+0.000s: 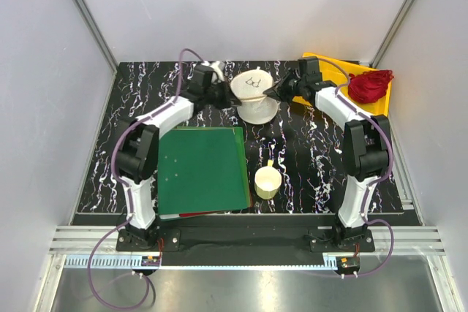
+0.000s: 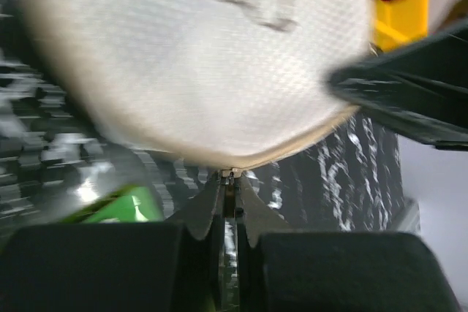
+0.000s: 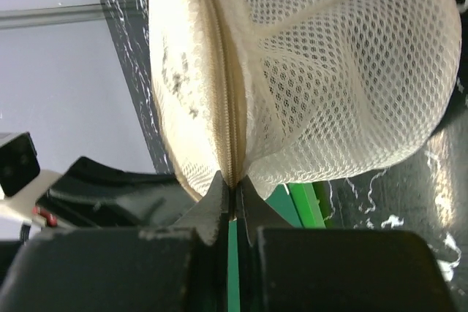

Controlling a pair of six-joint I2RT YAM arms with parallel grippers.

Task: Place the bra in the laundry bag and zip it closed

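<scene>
The laundry bag (image 1: 254,96), a round cream mesh drum with a dark mark on its upper face, hangs tilted just above the table's far middle, between both grippers. My left gripper (image 1: 226,97) is shut on the small metal zipper pull (image 2: 231,174) at the bag's rim (image 2: 219,71). From the other side, my right gripper (image 1: 273,93) is shut on the zipper seam (image 3: 232,137) of the bag (image 3: 344,71), and its fingertips (image 3: 219,191) pinch the rim. The zipper line looks closed in the right wrist view. The bra is hidden.
A green board (image 1: 201,169) lies front left. A cream cup with a handle (image 1: 267,182) stands near the front middle. A yellow tray (image 1: 333,71) at the back right holds a red garment (image 1: 369,85). Grey walls enclose the black marbled table (image 1: 307,158).
</scene>
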